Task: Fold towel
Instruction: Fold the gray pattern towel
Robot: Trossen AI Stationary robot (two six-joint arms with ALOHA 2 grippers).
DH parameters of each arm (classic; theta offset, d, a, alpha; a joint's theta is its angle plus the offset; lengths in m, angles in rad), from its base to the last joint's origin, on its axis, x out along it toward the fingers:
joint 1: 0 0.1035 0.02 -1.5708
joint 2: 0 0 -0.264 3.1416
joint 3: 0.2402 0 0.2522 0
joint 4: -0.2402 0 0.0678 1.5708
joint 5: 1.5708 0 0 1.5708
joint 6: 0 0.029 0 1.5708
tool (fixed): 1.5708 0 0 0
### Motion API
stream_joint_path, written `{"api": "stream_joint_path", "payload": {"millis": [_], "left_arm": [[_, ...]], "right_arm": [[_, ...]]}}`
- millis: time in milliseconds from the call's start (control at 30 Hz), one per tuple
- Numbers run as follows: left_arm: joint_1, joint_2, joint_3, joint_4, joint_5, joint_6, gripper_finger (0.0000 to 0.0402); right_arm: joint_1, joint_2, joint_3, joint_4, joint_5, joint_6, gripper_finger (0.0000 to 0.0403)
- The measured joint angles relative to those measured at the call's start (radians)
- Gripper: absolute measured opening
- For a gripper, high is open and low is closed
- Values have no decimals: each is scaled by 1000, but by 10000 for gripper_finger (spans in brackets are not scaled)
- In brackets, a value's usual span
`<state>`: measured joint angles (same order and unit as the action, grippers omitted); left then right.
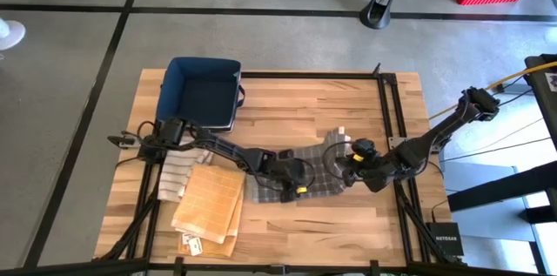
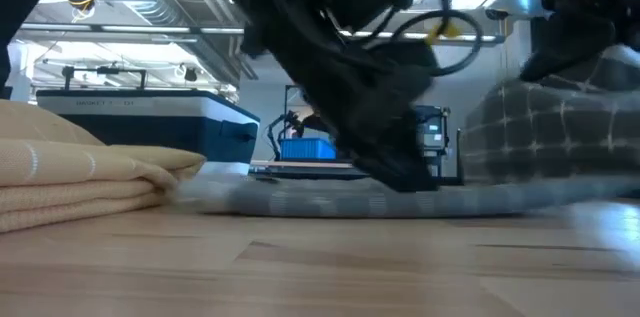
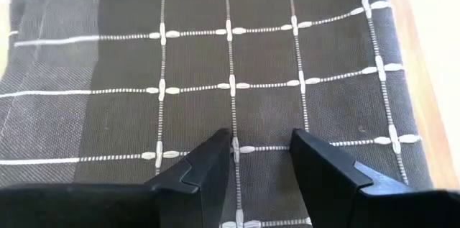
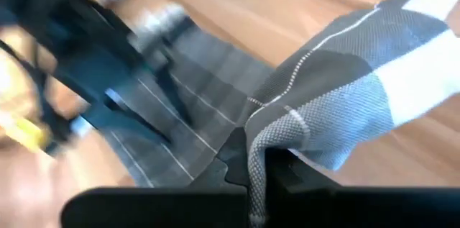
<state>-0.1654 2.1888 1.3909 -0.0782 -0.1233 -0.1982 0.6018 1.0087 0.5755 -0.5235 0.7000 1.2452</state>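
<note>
Holding towel: right hand point(image 4: 251, 167) is clamping one grey checked towel point(image 1: 300, 176), lifting its edge.
Left hand point(image 3: 260, 157): fingers apart, pressing towel on counter point(image 1: 348, 224).
Folded towels: two.

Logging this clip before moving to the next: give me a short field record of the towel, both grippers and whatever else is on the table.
towel: grey checked towel, partly flat, right edge lifted
left gripper: left gripper, open, pressing down on the flat part
right gripper: right gripper, shut on the towel's raised edge
other cloths: tan folded towel and a striped cloth at the table's left
bin: blue bin at the far left corner
</note>
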Motion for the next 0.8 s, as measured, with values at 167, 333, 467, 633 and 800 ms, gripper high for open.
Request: {"api": "stream_joint_path", "payload": {"millis": [167, 333, 467, 633, 800], "left_arm": [[26, 54, -3, 255, 11, 56, 143], [53, 67, 6, 302, 12, 36, 143], [48, 15, 43, 175, 8, 46, 143], [17, -112, 100, -59, 11, 24, 143], [-39, -222, 97, -368, -29, -32, 143]], "right_arm": [[0, -3, 1, 121, 91, -73, 10], [0, 54, 0, 242, 151, -164, 8], [0, 82, 0, 234, 153, -170, 9], [-1, 90, 0, 229, 146, -152, 10], [0, 88, 1, 224, 138, -151, 11]]}}
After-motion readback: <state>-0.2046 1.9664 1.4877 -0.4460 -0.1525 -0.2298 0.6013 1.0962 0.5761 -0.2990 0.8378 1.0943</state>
